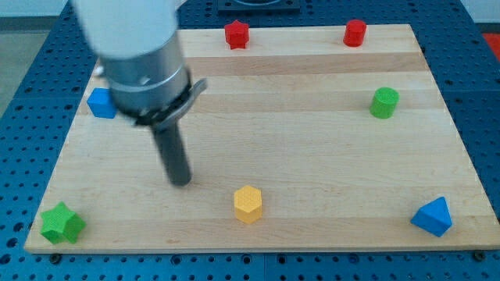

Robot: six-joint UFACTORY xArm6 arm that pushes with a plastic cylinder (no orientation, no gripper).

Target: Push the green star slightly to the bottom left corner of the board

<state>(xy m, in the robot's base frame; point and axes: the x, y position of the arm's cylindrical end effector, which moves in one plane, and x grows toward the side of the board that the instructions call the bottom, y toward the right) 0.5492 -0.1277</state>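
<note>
The green star (62,223) lies at the bottom left corner of the wooden board (312,156), close to its edges. My tip (181,183) is moving fast just over the board, to the upper right of the star, well apart from it. The yellow hexagon block (248,204) sits to the right of the tip, a little lower.
A blue block (101,103) sits at the left edge, partly behind the arm. A red block (237,34) and a red cylinder (355,33) stand along the top edge. A green cylinder (383,102) is at the right. A blue triangular block (433,216) is at the bottom right.
</note>
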